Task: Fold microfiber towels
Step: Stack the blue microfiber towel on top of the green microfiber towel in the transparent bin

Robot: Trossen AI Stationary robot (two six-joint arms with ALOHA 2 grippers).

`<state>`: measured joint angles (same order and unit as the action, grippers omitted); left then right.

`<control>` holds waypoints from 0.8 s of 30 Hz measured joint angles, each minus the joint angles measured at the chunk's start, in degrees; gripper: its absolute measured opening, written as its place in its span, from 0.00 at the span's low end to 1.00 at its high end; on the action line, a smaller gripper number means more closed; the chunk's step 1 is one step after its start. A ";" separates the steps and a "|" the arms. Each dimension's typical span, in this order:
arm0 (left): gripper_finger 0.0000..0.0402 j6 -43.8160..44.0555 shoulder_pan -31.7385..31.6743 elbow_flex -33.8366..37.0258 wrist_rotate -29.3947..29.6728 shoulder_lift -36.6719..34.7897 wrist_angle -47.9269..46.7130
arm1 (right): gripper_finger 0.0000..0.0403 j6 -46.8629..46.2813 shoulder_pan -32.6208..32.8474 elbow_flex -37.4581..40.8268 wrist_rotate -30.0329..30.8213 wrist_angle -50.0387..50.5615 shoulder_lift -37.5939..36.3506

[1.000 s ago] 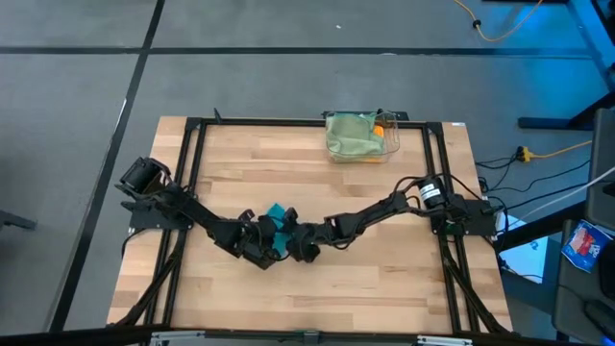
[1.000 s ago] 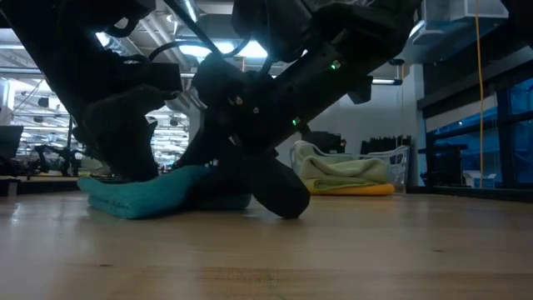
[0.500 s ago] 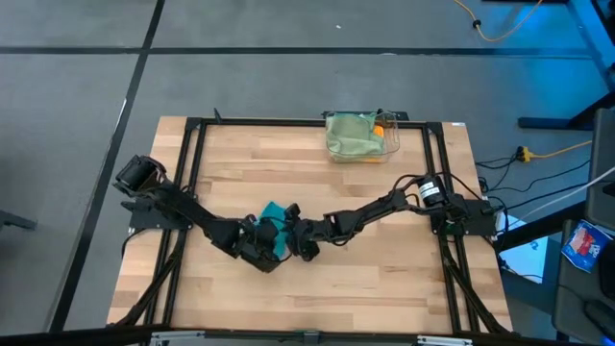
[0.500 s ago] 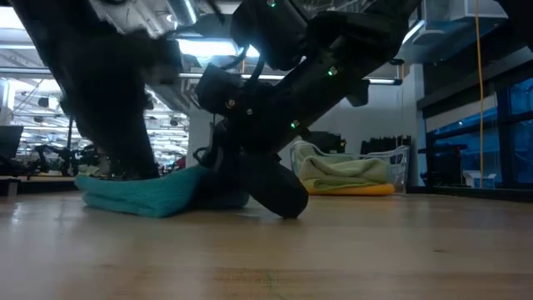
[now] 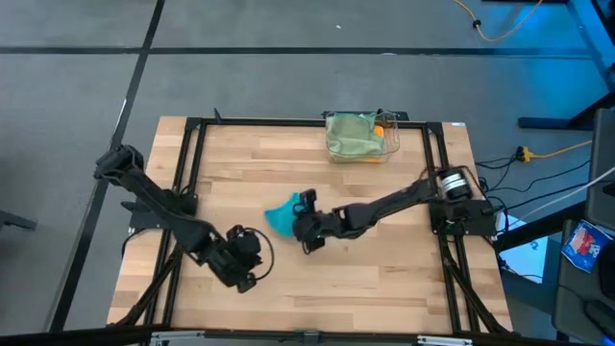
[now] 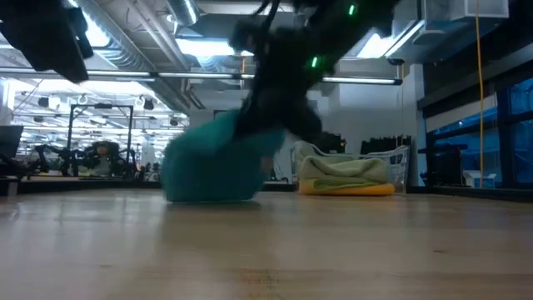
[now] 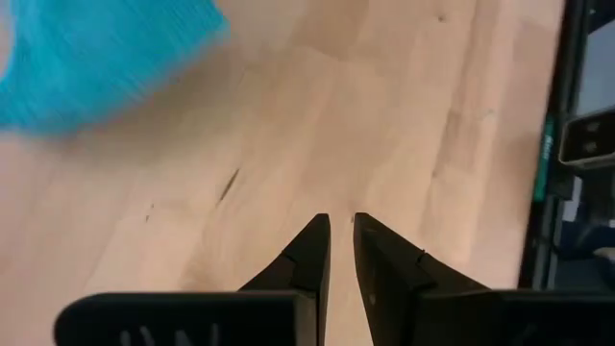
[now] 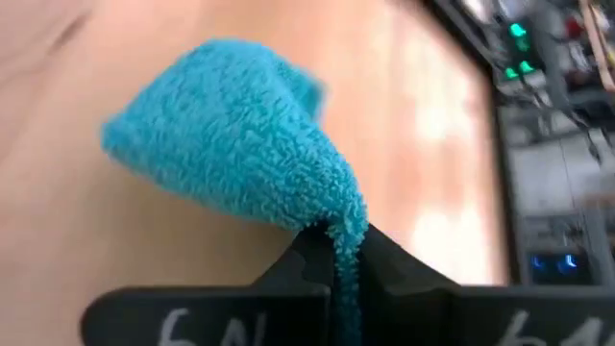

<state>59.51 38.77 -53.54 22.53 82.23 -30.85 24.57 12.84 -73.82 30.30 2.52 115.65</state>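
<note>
Since earlier, left gripper (image 5: 252, 281) backed off, nearly shut, empty; our right gripper (image 5: 306, 211) pinches teal towel (image 5: 281, 220), prob. lifting to relay it.

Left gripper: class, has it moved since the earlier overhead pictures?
Yes. The left gripper has drawn back from the teal towel, toward the table's near edge, away from the clear bin.
</note>
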 joint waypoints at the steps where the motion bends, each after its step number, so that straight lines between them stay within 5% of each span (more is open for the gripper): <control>1: 0.11 -0.06 0.75 0.00 0.63 -0.41 -0.14 | 0.02 -1.20 -0.02 -0.08 0.74 1.71 -1.84; 15: 0.11 -0.21 4.80 0.00 3.97 -0.80 -1.77 | 0.02 -9.43 -2.36 -0.19 20.48 17.95 -28.42; 24: 0.11 -5.26 4.44 0.00 5.58 -0.80 -1.75 | 0.02 -25.51 -15.78 -0.27 21.03 31.19 -33.17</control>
<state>54.24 43.21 -53.54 28.12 81.43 -32.60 -0.94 -2.94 -74.08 51.33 33.71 82.48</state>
